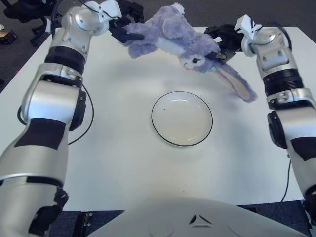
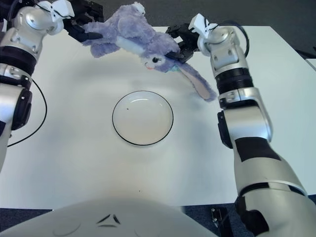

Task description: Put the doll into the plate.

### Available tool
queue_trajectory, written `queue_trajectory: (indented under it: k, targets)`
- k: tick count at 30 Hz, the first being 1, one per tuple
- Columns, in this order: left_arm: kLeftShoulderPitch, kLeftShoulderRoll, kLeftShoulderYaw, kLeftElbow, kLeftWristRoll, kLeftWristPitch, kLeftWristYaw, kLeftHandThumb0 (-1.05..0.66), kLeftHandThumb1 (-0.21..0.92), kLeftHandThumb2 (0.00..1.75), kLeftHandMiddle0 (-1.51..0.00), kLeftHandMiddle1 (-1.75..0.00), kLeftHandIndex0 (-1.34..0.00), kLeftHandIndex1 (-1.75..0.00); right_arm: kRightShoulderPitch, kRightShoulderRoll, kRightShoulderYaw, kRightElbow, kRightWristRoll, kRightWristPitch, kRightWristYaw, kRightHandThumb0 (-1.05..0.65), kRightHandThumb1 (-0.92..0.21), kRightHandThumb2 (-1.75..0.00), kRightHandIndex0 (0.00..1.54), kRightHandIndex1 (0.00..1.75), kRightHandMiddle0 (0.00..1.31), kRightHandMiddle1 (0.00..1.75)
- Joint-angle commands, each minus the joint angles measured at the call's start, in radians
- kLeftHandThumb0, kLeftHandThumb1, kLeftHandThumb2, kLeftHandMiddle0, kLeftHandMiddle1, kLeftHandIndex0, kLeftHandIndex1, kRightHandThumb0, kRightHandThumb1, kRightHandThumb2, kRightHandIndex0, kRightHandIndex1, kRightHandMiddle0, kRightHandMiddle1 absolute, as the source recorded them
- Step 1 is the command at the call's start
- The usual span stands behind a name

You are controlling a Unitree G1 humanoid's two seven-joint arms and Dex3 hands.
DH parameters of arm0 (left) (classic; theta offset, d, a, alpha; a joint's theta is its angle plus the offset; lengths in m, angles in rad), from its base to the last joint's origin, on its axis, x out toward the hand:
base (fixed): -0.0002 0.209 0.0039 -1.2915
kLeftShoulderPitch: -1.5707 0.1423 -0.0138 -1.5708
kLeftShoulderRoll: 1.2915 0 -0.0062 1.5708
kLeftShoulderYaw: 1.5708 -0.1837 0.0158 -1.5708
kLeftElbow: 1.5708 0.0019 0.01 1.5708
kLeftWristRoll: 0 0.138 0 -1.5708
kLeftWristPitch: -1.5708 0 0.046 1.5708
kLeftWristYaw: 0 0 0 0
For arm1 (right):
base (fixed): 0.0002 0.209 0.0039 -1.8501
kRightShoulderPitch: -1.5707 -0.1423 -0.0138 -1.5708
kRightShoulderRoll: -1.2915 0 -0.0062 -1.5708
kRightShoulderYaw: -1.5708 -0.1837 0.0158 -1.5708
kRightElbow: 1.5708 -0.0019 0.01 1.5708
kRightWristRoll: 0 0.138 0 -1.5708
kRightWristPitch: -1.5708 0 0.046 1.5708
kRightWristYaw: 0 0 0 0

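Hands share the load: the left hand (image 1: 124, 19) grips the purple doll (image 1: 168, 42) at its body end and the right hand (image 1: 222, 42) has its fingers closed near the head, though that grip is partly hidden. The doll hangs above the white surface (image 1: 123, 163), beyond the empty plate (image 1: 182, 119), one long ear drooping rightward.

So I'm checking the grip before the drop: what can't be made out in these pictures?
- Left hand: fingertips buried in the doll, both views.
- Right hand: its contact with the doll's head is hidden by plush.
- Doll's height above the table and plate: not readable from overhead.
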Motion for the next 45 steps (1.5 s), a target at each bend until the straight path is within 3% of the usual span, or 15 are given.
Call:
queue_trajectory:
  k: [1,6,8,10,12,20,21,23,25,27,35,36,37,39,45]
  targets:
    - [-0.097,-0.013,-0.010,0.034,-0.027,0.078,-0.242,-0.19,0.90,0.21,-0.87,-1.75,-0.67,-1.75,-0.088,-0.078,0.063,-0.009,-0.033,-0.187,0.145,-0.37,-0.79,-0.17,0.93,1.75,0.67,1.75]
    - [-0.101,-0.013,-0.002,0.033,-0.024,0.089,-0.266,-0.20,0.92,0.18,-0.87,-1.75,-0.67,-1.75,-0.098,-0.077,0.061,0.019,-0.035,-0.220,0.157,-0.43,-0.83,-0.08,0.95,1.75,0.67,1.75]
    - [-0.123,-0.030,0.014,0.055,-0.045,0.186,-0.323,-0.22,0.92,0.20,-0.88,-1.75,-0.69,-1.75,-0.105,-0.088,0.074,0.028,-0.037,-0.261,0.207,-0.46,-0.83,-0.07,0.95,1.75,0.67,1.75]
    - [-0.163,-0.059,0.054,0.079,-0.099,0.419,-0.394,-0.28,0.92,0.22,-0.91,-1.75,-0.72,-1.75,-0.096,-0.100,0.078,0.046,-0.024,-0.280,0.266,-0.48,-0.84,-0.05,0.96,1.75,0.68,1.75]
    - [-0.177,-0.069,0.068,0.065,-0.121,0.517,-0.424,-0.28,0.92,0.22,-0.92,-1.75,-0.73,-1.75,-0.089,-0.103,0.074,0.054,-0.012,-0.283,0.292,-0.49,-0.84,-0.04,0.96,1.75,0.68,1.75]
    - [-0.139,-0.059,0.085,-0.063,-0.165,0.530,-0.449,-0.28,0.92,0.22,-0.93,-1.75,-0.73,-1.75,-0.075,-0.108,0.053,0.048,0.013,-0.278,0.340,-0.49,-0.86,-0.03,0.96,1.75,0.70,1.75]
    - [-0.128,-0.057,0.098,-0.096,-0.181,0.488,-0.443,-0.28,0.92,0.22,-0.93,-1.75,-0.73,-1.75,-0.064,-0.110,0.044,0.032,0.034,-0.262,0.365,-0.49,-0.86,-0.03,0.96,1.75,0.70,1.75]
    - [-0.025,-0.031,0.145,-0.273,-0.183,0.246,-0.275,-0.32,0.89,0.33,-0.86,-1.75,-0.57,-1.66,-0.058,-0.102,0.033,0.024,0.077,-0.213,0.436,-0.47,-0.86,-0.02,0.96,1.75,0.73,1.75]
    - [0.034,-0.015,0.162,-0.362,-0.165,0.100,-0.164,-0.33,0.91,0.33,-0.72,-1.75,-0.46,-1.58,-0.059,-0.098,0.031,0.022,0.089,-0.190,0.466,-0.45,-0.86,-0.02,0.97,1.75,0.75,1.75]
    - [0.067,-0.005,0.159,-0.393,-0.128,-0.018,-0.069,-0.17,0.91,0.32,-0.55,-1.61,-0.42,-1.52,-0.060,-0.098,0.032,0.018,0.090,-0.180,0.474,-0.44,-0.87,-0.02,0.97,1.75,0.76,1.75]
    - [0.090,0.006,0.141,-0.402,-0.120,-0.092,0.002,-0.01,0.92,0.31,-0.39,-1.47,-0.37,-1.46,-0.058,-0.099,0.031,0.007,0.092,-0.166,0.482,-0.42,-0.87,-0.02,0.97,1.75,0.77,1.75]
    - [0.111,0.024,0.144,-0.372,-0.048,-0.230,0.168,-0.01,0.92,0.31,-0.39,-1.47,-0.37,-1.46,-0.041,-0.102,0.031,-0.009,0.093,-0.165,0.479,-0.42,-0.87,-0.02,0.97,1.75,0.77,1.75]
    - [0.127,0.038,0.145,-0.349,0.006,-0.335,0.293,-0.27,0.92,0.33,-0.36,-1.17,-0.30,-1.20,-0.028,-0.105,0.030,-0.022,0.093,-0.164,0.476,-0.40,-0.87,-0.02,0.97,1.75,0.77,1.75]
    - [0.147,0.053,0.145,-0.324,0.073,-0.454,0.443,-0.54,0.92,0.35,-0.42,-0.69,-0.27,-0.82,-0.013,-0.108,0.030,-0.036,0.094,-0.163,0.472,-0.38,-0.87,-0.01,0.97,1.75,0.77,1.75]
    - [0.155,0.057,0.126,-0.301,0.125,-0.497,0.554,-0.70,0.92,0.35,-0.47,-0.37,-0.26,-0.57,-0.005,-0.111,0.027,-0.044,0.096,-0.163,0.472,-0.37,-0.87,-0.01,0.97,1.75,0.77,1.75]
